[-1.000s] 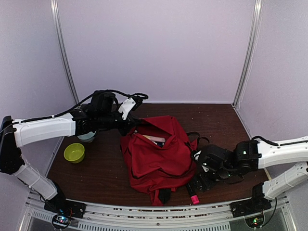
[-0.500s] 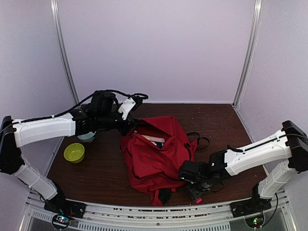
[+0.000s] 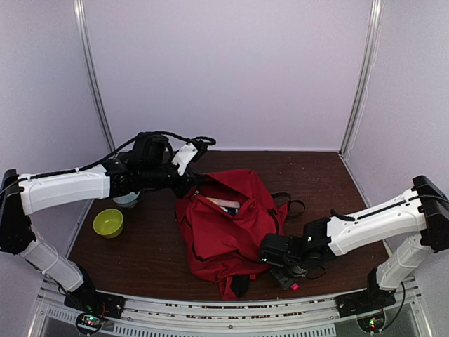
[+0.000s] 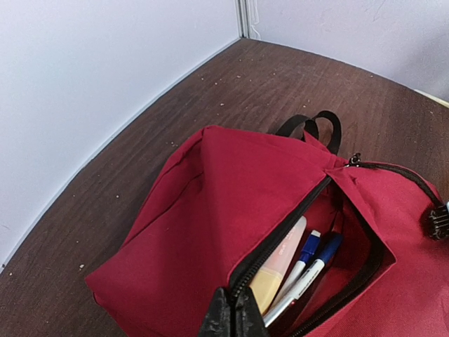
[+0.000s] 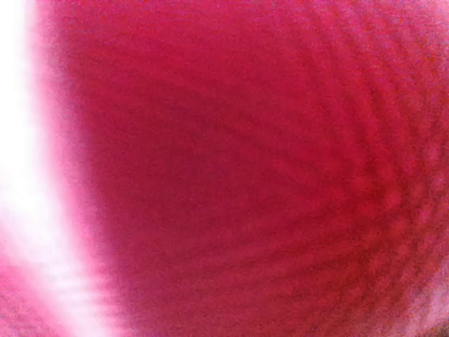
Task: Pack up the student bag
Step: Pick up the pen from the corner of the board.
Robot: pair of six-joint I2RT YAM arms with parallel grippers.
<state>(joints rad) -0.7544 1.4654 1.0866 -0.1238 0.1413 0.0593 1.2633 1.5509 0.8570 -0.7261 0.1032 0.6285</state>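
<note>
Pens point(image 4: 309, 261) in student bag point(image 4: 210, 196), left claw point(image 4: 232, 307) tight on it; right claw point(image 3: 272, 250) state unclear.

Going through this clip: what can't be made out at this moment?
1. Right gripper: open or shut unclear; the right wrist view is a red blur, too close to the student bag, and the top view shows only its back.
2. Pink-tipped item: mostly under the right arm, top view.
3. Pale object: mostly under the left arm, top view.

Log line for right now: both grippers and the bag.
left gripper: shut on zip edge of soft red fabric backpack | right gripper: down at the table beside backpack, at the pink-tipped item, jaws hidden | pocket: open, blue-capped pens inside
</note>
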